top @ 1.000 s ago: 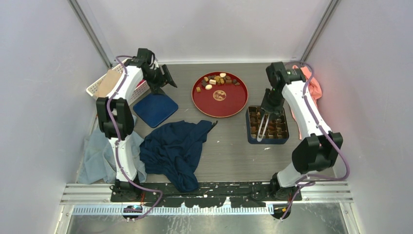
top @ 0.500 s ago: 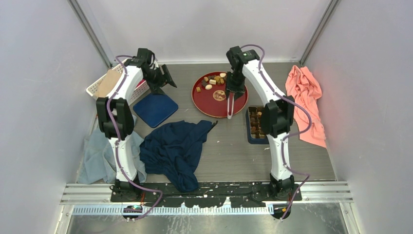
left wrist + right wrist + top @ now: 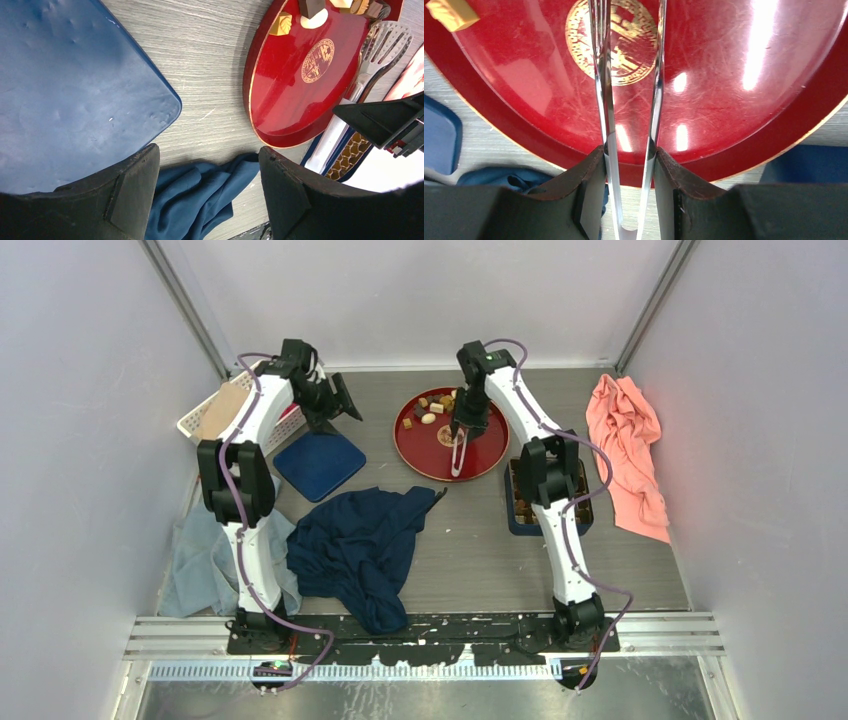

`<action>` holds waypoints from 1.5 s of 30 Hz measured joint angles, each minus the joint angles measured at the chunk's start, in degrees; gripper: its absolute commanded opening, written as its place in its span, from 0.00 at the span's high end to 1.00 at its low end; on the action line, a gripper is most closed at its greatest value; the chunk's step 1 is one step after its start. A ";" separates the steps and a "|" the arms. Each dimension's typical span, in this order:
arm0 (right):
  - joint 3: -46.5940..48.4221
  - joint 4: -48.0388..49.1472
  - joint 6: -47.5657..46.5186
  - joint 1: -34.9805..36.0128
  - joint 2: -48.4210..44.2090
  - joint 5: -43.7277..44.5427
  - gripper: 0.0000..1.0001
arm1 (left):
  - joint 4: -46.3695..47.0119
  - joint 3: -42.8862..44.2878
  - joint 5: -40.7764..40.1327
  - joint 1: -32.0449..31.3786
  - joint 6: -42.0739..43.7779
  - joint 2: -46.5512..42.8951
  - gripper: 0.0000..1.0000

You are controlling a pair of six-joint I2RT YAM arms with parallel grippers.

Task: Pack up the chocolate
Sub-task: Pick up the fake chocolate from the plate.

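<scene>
Lying on the grey table (image 3: 470, 540), the red tray (image 3: 420, 455) sits under the right gripper (image 3: 462, 430), clamped on metal tongs (image 3: 457, 458), while the left gripper (image 3: 348, 405) hangs wide open and the chocolate (image 3: 438, 405) clusters at the tray's far edge.

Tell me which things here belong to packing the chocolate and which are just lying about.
Job:
chocolate pieces, red tray, navy compartment box, tongs in the right gripper.

Lying about:
navy cloth, pink cloth, pale blue cloth, white basket.
</scene>
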 measured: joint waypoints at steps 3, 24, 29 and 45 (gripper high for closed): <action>1.20 -0.07 -0.04 1.01 0.11 -1.01 0.56 | -0.11 0.00 0.00 0.07 0.13 0.00 0.27; 7.02 -0.46 -0.28 7.10 7.61 -5.38 0.48 | -0.52 0.00 -0.44 0.09 0.13 0.00 0.27; 9.29 -1.03 -0.46 7.13 7.96 -3.80 0.47 | -0.94 0.00 -0.44 0.09 0.15 -0.02 0.27; 13.38 0.39 -2.54 7.15 11.65 -0.52 0.50 | -1.73 0.00 -0.85 0.09 0.74 -0.31 0.27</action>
